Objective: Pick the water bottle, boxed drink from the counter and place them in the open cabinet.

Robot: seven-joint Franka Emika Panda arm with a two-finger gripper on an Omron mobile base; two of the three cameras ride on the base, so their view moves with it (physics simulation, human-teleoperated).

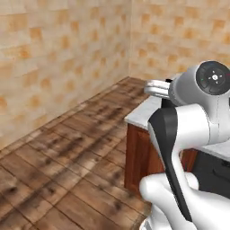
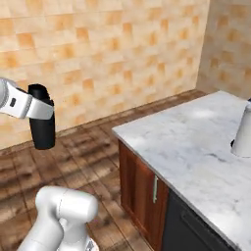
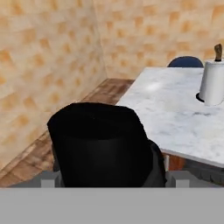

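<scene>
While the gripper (image 3: 109, 177) clamps the water bottle (image 2: 42, 117), it hangs above the wooden floor (image 2: 83, 157).
Jaws wide around its black body; paper-towel roll (image 3: 213, 82) stands on the counter (image 2: 196, 147).

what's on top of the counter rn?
On the counter, a white paper-towel roll stands near its far right side. The water bottle is off it, in the gripper. No boxed drink visible.

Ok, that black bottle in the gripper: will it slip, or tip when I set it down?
Probably stiff: the water bottle shows a straight cylinder shape in the gripper. Its smooth, even wall might slide if the hold is light. Tall and narrow, it could tip if set down tilted.
</scene>
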